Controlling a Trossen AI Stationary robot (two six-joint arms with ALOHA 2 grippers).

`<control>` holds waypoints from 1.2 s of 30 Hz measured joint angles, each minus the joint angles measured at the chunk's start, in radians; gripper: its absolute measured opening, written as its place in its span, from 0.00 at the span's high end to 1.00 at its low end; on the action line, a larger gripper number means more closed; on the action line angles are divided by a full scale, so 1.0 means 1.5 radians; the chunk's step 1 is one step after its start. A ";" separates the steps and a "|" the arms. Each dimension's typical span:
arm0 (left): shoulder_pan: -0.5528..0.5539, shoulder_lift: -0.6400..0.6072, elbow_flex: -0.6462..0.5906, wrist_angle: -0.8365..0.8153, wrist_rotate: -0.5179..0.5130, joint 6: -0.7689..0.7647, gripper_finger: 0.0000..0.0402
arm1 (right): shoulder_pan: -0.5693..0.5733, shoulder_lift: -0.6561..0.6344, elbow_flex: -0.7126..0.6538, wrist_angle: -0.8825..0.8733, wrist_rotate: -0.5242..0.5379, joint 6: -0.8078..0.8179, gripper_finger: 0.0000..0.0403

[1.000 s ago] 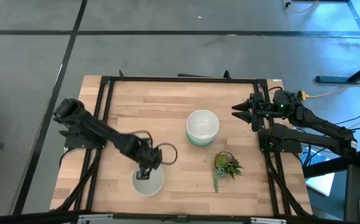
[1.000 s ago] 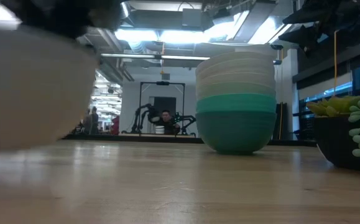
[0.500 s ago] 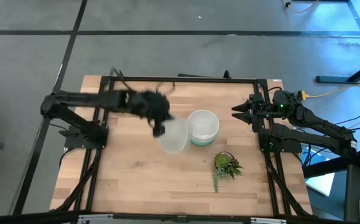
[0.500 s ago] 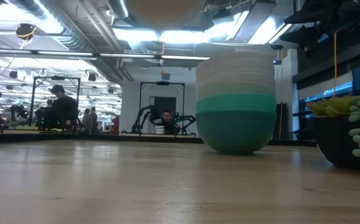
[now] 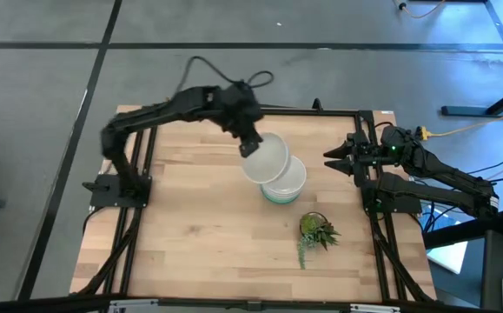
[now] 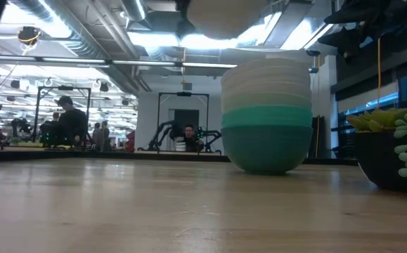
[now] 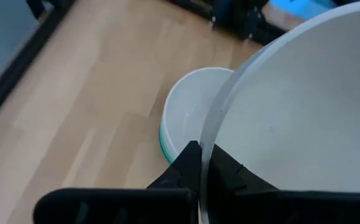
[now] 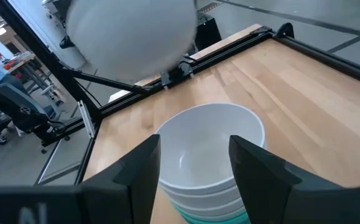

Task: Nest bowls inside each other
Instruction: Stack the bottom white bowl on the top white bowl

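A lone white bowl (image 5: 267, 160) hangs in the air in my left gripper (image 5: 250, 144), partly over the stack of bowls (image 5: 284, 180). The low view shows only its underside (image 6: 224, 13), above the stack (image 6: 266, 116). The stack has white bowls on top, pale mint below them and teal at the base, and its bottom bowl stands on the table. My right gripper (image 5: 331, 156) waits open at the table's right side, pointing at the stack (image 8: 207, 152). It touches nothing. My left gripper pinches the white bowl's rim (image 7: 212, 134), with one finger (image 7: 189, 163) outside the wall and the other (image 7: 229, 173) inside. In the high view it holds the far-left part of the rim, coming from above. The bowl is lifted clear of the table and the stack.
A small spiky green plant in a dark pot (image 5: 317, 232) stands to the near right of the stack and shows at the low view's right edge (image 6: 393, 144). A black frame (image 5: 251, 111) runs round the table. People show in the room beyond the table.
My left gripper has lifted the white bowl off the table near its near-left part. It has carried the bowl up, toward the far edge and to the right. The bowl now hangs over the stack. The stack and my right arm have kept still.
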 joint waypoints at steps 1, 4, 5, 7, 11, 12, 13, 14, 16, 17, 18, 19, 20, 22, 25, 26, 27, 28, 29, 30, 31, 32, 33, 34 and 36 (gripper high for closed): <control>0.000 0.025 0.021 -0.010 0.008 0.005 1.00 | 0.000 0.000 0.000 0.000 0.000 0.000 0.52; -0.002 0.092 0.088 -0.041 0.018 0.023 1.00 | 0.000 0.000 0.000 0.000 0.000 0.000 0.52; -0.002 0.113 0.111 -0.046 0.021 0.027 1.00 | 0.000 0.000 0.000 0.000 0.000 -0.001 0.52; -0.002 0.154 0.158 -0.071 0.024 0.039 1.00 | 0.000 0.000 0.000 -0.003 0.000 -0.001 0.52; -0.002 0.224 0.247 -0.136 0.021 0.042 1.00 | 0.000 0.000 0.000 -0.012 -0.001 -0.001 0.52; -0.003 0.239 0.265 -0.149 0.021 0.042 1.00 | 0.000 0.000 0.000 -0.015 -0.001 -0.001 0.52; -0.003 0.253 0.280 -0.156 0.021 0.042 1.00 | 0.000 0.000 0.000 -0.017 -0.001 -0.001 0.52; -0.003 0.265 0.292 -0.160 0.023 0.042 1.00 | 0.000 0.000 0.000 -0.018 -0.002 -0.002 0.52; -0.003 0.286 0.308 -0.166 0.030 0.042 1.00 | 0.000 0.000 0.000 -0.018 -0.002 -0.002 0.52; -0.003 0.294 0.311 -0.168 0.033 0.042 1.00 | 0.000 0.000 0.000 -0.020 -0.002 -0.003 0.52; -0.003 0.297 0.312 -0.167 0.035 0.042 1.00 | 0.000 0.000 0.000 -0.024 -0.002 -0.004 0.52; -0.003 0.298 0.309 -0.168 0.036 0.042 1.00 | 0.000 0.000 0.000 -0.027 -0.007 -0.005 0.52; -0.003 0.298 0.304 -0.168 0.036 0.042 1.00 | 0.000 0.000 0.000 -0.031 -0.015 -0.008 0.52; -0.003 0.297 0.293 -0.167 0.038 0.041 1.00 | 0.000 0.000 0.000 -0.038 -0.019 -0.018 0.52; -0.003 0.297 0.286 -0.168 0.025 0.028 1.00 | 0.000 0.000 0.000 -0.039 -0.019 -0.020 0.52; -0.003 0.297 0.286 -0.166 0.020 0.024 1.00 | 0.000 0.000 0.000 -0.039 -0.019 -0.023 0.52; -0.003 0.297 0.287 -0.163 0.018 0.024 1.00 | 0.000 0.000 0.000 -0.039 -0.019 -0.029 0.52; -0.003 0.297 0.287 -0.161 0.018 0.024 1.00 | 0.000 0.000 0.000 -0.039 -0.019 -0.033 0.52; -0.003 0.298 0.287 -0.160 0.017 0.024 1.00 | 0.000 0.000 0.000 -0.039 -0.019 -0.035 0.52; -0.004 0.303 0.287 -0.155 0.015 0.023 1.00 | 0.000 0.000 0.000 -0.039 -0.019 -0.035 0.52; -0.006 0.308 0.288 -0.145 0.016 0.022 1.00 | 0.000 0.000 0.000 -0.039 -0.019 -0.035 0.52; -0.007 0.312 0.287 -0.144 0.015 0.021 1.00 | 0.000 0.000 0.000 -0.039 -0.019 -0.035 0.52; -0.007 0.316 0.286 -0.153 0.014 0.021 1.00 | 0.000 0.000 0.000 -0.039 -0.019 -0.035 0.52; -0.008 0.325 0.286 -0.151 0.015 0.020 1.00 | 0.000 0.000 0.000 -0.039 -0.020 -0.035 0.52; -0.011 0.337 0.287 -0.145 0.020 0.019 1.00 | 0.000 0.000 0.000 -0.040 -0.033 -0.034 0.52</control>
